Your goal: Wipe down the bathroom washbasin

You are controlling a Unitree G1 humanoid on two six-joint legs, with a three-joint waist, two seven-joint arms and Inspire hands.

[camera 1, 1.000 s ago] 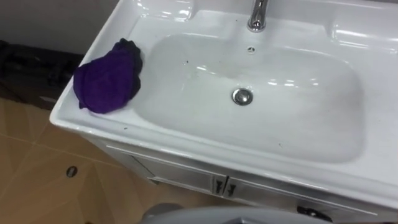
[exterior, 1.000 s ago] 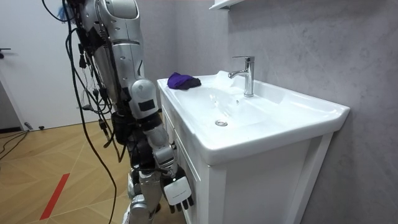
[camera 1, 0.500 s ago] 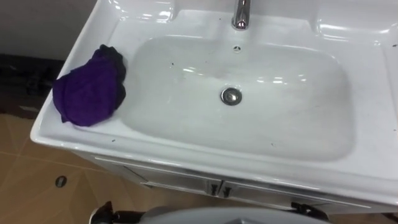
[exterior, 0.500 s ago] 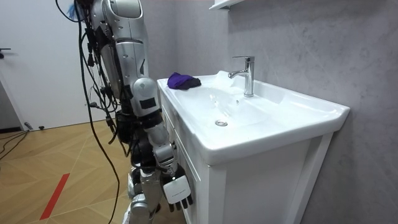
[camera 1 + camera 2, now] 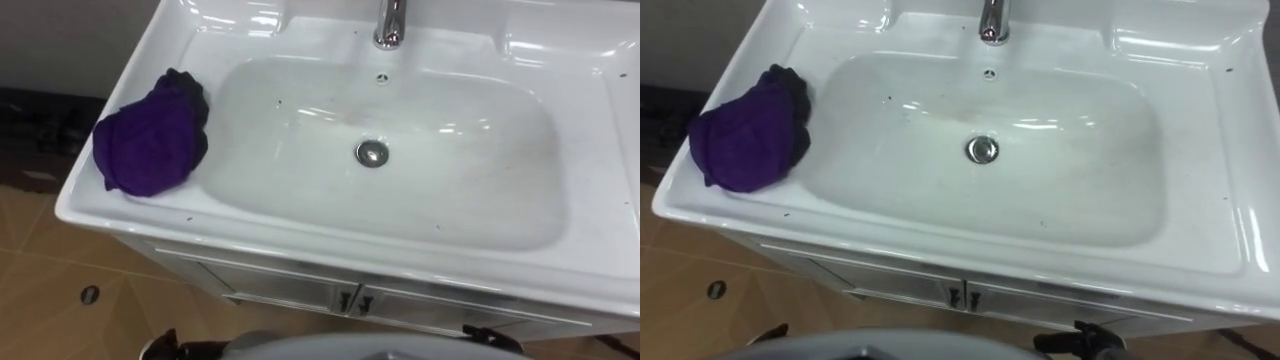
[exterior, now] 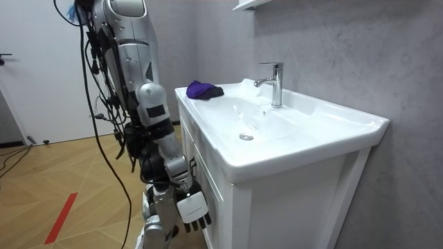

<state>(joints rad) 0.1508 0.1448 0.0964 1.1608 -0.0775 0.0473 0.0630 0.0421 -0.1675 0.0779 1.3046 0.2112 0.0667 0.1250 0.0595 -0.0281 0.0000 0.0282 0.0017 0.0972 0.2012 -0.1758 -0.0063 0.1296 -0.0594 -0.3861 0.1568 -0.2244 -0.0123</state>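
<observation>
One basin (image 5: pixel 300 215), one purple cloth (image 5: pixel 148 146), one tap (image 5: pixel 390 24), one drain (image 5: pixel 372 153)

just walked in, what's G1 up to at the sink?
The robot stands at the front of the white basin, head camera looking down into the bowl. A crumpled purple cloth lies on the basin's left rim, with no hand on it. In the room view one hand hangs low beside the cabinet, fingers relaxed and holding nothing. A few dark specks dot the bowl around the drain. The tap is not running.

Basin (image 5: pixel 420 190) bowl lies open; faucet (image 5: pixel 390 25) stands at its back rim.
</observation>
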